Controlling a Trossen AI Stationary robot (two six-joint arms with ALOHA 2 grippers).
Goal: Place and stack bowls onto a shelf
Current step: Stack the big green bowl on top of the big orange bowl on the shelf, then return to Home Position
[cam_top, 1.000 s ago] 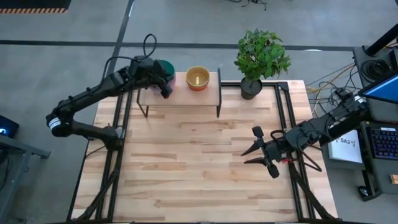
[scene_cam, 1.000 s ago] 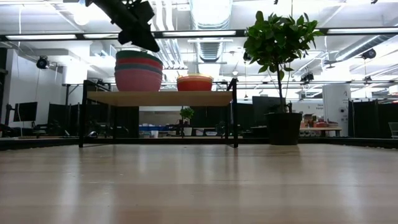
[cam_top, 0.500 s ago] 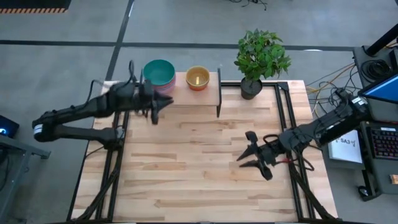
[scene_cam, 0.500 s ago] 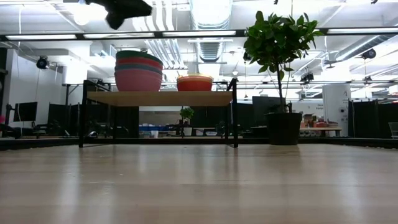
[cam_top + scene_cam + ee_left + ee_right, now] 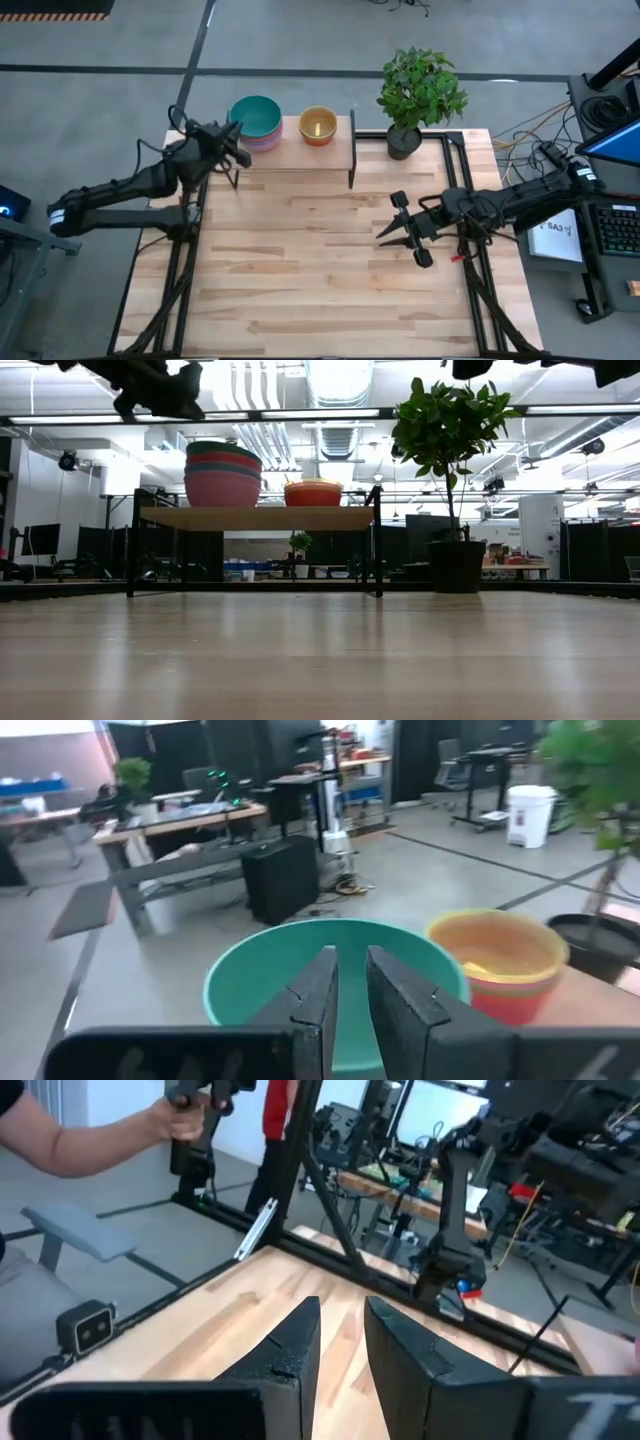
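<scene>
Inspecting the rig remotely, I found the shelf standing at the counter's far edge, left of the potted plant. On the shelf's left end sat the stack of larger bowls, teal uppermost, with pink and red-orange rims visible beneath in the low view. On its right half sat the stack of smaller bowls, orange outermost with yellow inside. I saw no loose bowls on the counter, so I judged the stacking to be at or near its end.

The left end effector hung just beside the shelf's left end, near the large stack and apart from it, holding nothing. Its wrist view showed its fingers nearly together with only a thin slit between them. The right end effector hovered over the counter's right half, well apart from the shelf, its fingers slightly parted and empty.

I judged the main risk to lie on the left. Any sideways sweep of that arm could catch the shelf's thin leg or the tall stack's rim and tip the bowls off the far edge. A clean lift before traversing would have avoided this. The right arm posed little hazard unless it swung toward the plant.
</scene>
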